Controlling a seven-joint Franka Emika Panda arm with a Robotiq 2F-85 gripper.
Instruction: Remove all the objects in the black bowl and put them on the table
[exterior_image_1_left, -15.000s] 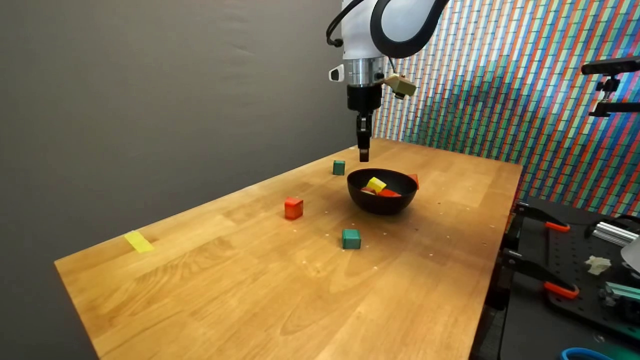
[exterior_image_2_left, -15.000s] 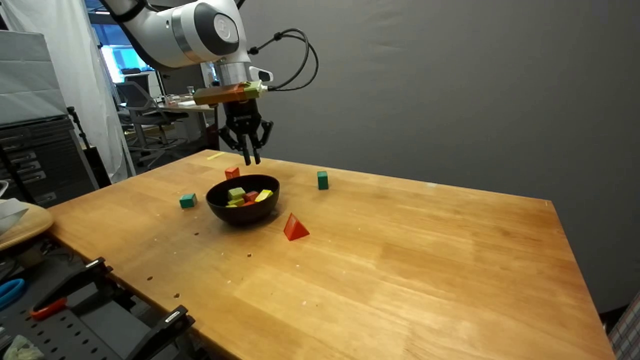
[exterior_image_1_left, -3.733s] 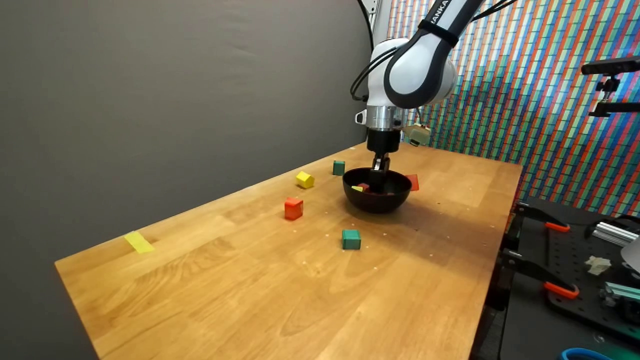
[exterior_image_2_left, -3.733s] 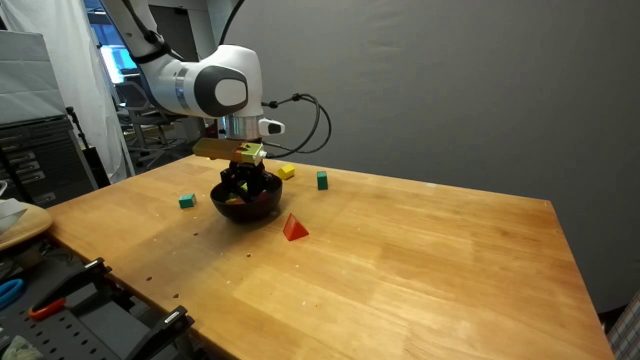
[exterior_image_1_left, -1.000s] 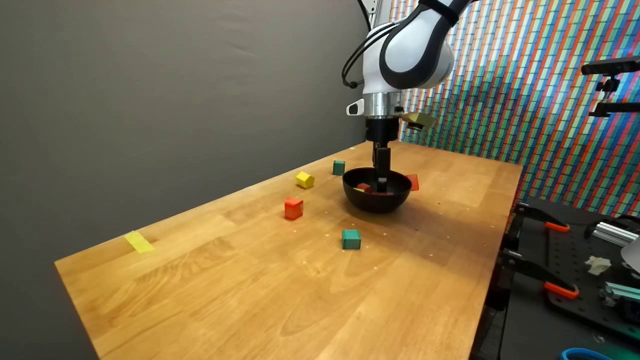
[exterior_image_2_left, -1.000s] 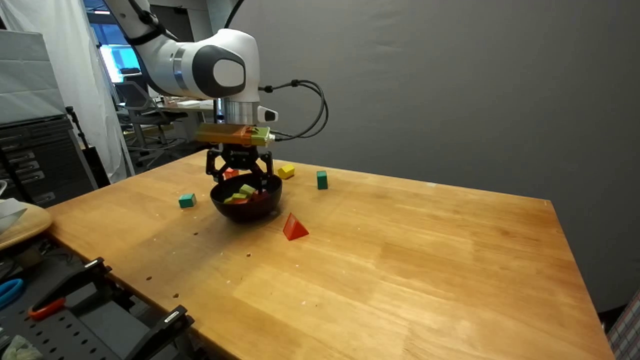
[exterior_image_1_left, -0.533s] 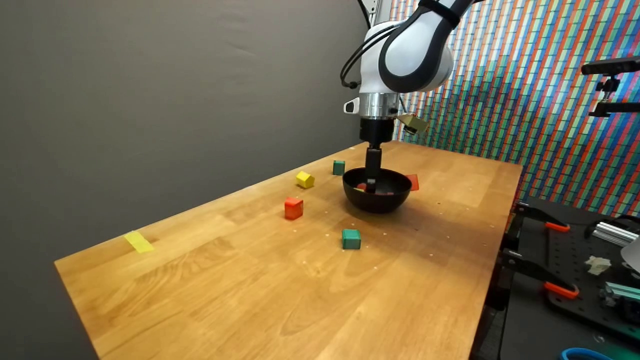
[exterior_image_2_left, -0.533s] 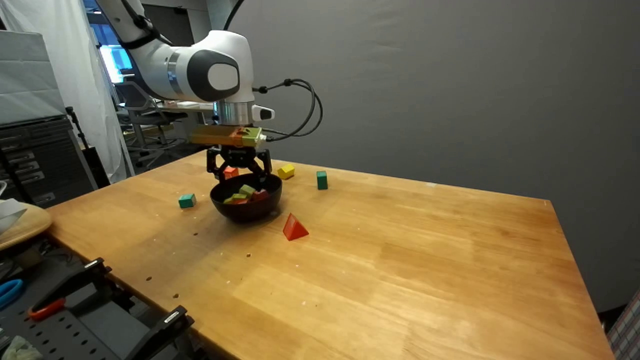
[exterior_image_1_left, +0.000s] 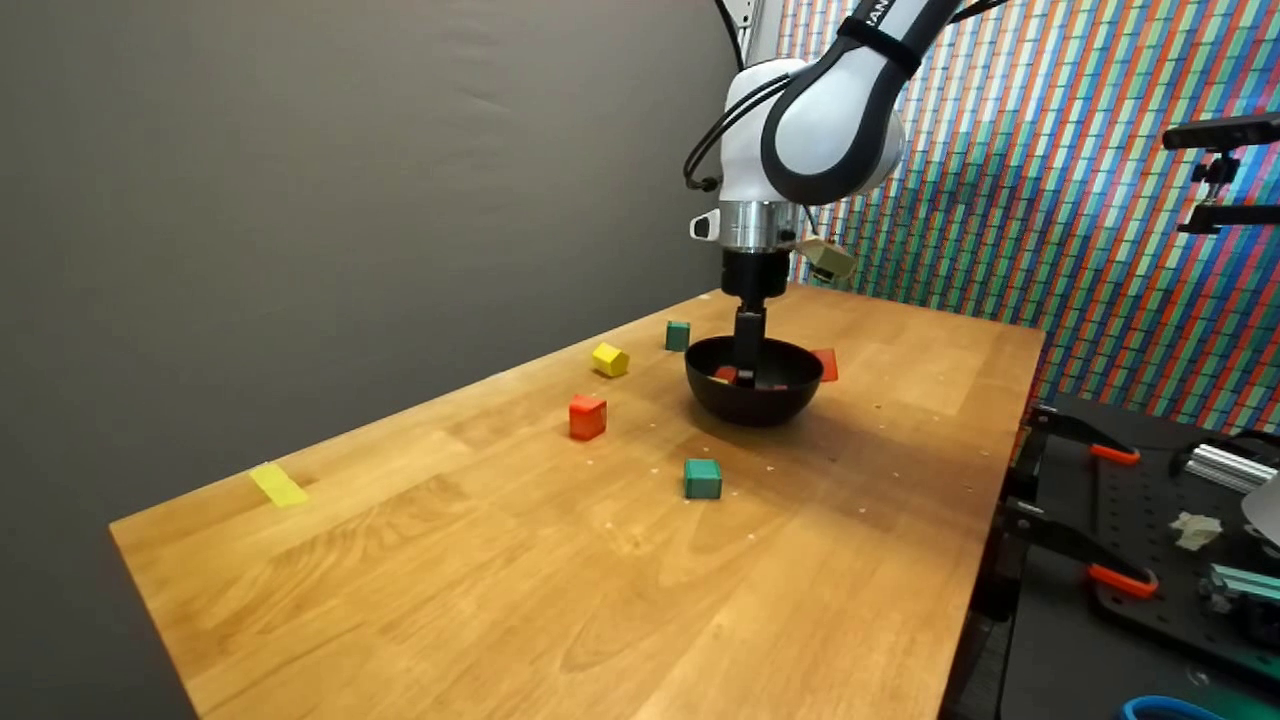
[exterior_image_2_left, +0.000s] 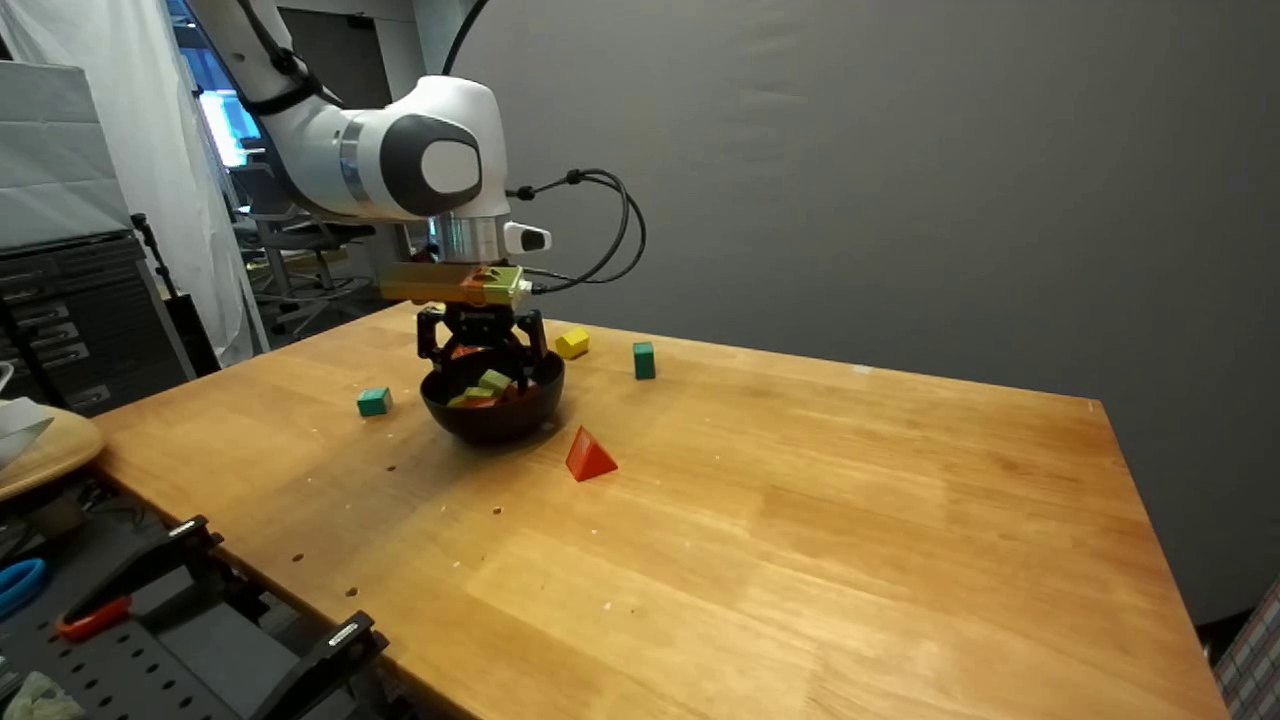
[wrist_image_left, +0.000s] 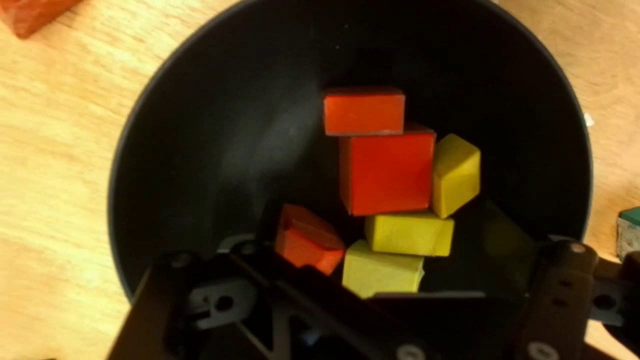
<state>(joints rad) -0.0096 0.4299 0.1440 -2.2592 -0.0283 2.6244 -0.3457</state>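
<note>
The black bowl (exterior_image_1_left: 752, 406) stands upright on the table (exterior_image_2_left: 800, 520). Inside it, the wrist view shows a red cube (wrist_image_left: 392, 174), a thin red block (wrist_image_left: 364, 115), an orange-red block (wrist_image_left: 310, 245) and several yellow ones, among them a pale block (wrist_image_left: 382, 270) partly covered by my gripper. My gripper (exterior_image_2_left: 481, 373) points straight down at the bowl, fingers wide apart. One finger (exterior_image_2_left: 525, 378) dips inside the rim; how deep the far one reaches is unclear. The blocks lie between and ahead of the fingers in the wrist view, none gripped.
On the table around the bowl lie a yellow block (exterior_image_1_left: 610, 360), a red block (exterior_image_1_left: 587, 417), two green blocks, one near (exterior_image_1_left: 702, 479) and one far (exterior_image_1_left: 678, 335), and a red pyramid (exterior_image_2_left: 590, 457). Clamps (exterior_image_2_left: 325, 660) grip the table's edge.
Over the last half second my gripper has come down slightly, still wide. Some seconds ago it was deeper in the bowl. Since the oldest frames, a yellow block has appeared on the table.
</note>
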